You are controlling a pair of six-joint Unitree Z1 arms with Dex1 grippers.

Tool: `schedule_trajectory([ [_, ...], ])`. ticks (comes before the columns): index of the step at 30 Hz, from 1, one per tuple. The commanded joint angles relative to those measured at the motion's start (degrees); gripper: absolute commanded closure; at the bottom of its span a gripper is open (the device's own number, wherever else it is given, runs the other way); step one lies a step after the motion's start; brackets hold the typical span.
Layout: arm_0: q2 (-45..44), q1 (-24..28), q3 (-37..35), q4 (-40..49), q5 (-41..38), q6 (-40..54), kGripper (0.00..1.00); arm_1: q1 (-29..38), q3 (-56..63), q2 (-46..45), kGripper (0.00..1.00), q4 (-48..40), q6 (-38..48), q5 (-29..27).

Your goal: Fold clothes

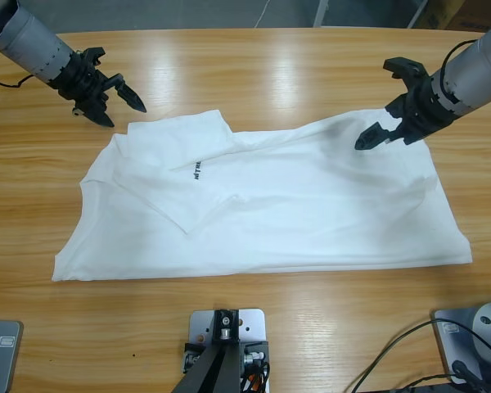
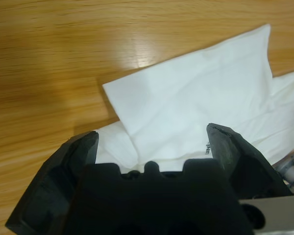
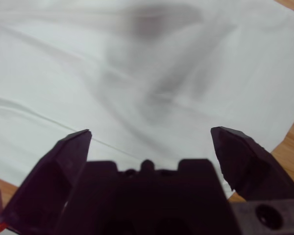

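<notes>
With the T-shirt (image 1: 295,213) spread flat mid-surface (image 1: 254,74), the left claw (image 1: 106,94) and right claw (image 1: 386,123), both spread and empty, should drop together onto the far edge before pinching.

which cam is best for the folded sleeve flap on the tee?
Left wrist view: the folded sleeve flap shows large in mid-frame, with its corner and edges sharp against the table. The high view shows it small, on the whole T-shirt. The right wrist view shows only plain fabric.
</notes>
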Motion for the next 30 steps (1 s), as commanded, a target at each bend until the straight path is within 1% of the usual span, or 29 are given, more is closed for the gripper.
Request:
schedule_trajectory([
  [1, 4.9, 0.9, 0.8, -0.8, 0.9, -1.1, 0.133, -0.9, 1.2, 3.1, 0.013, -1.1, 0.5, 1.0],
  [9, 6.3, -0.3, 0.4, -1.4, 1.0, -1.5, 0.119, -0.9, 2.2, 3.3, 0.013, -2.4, 0.9, 1.0],
  [16, 7.2, -0.4, -1.5, -1.7, 1.5, -1.5, 0.119, -1.0, 3.1, 3.7, 0.013, -3.3, 1.0, 1.0],
  [20, 7.7, -1.7, -2.2, -1.7, 1.9, -0.6, 0.119, -1.0, 3.1, 3.8, 0.013, -3.7, 1.0, 1.0],
  [24, 8.3, -3.2, -2.4, -1.7, 2.1, -0.4, 0.119, -1.1, 3.2, 4.0, 0.013, -3.8, 1.1, 1.0],
  [30, 8.4, -3.4, -1.9, -1.5, 3.6, -0.4, 0.119, -1.4, 3.7, 4.0, 0.013, -4.6, 1.3, 1.0],
])
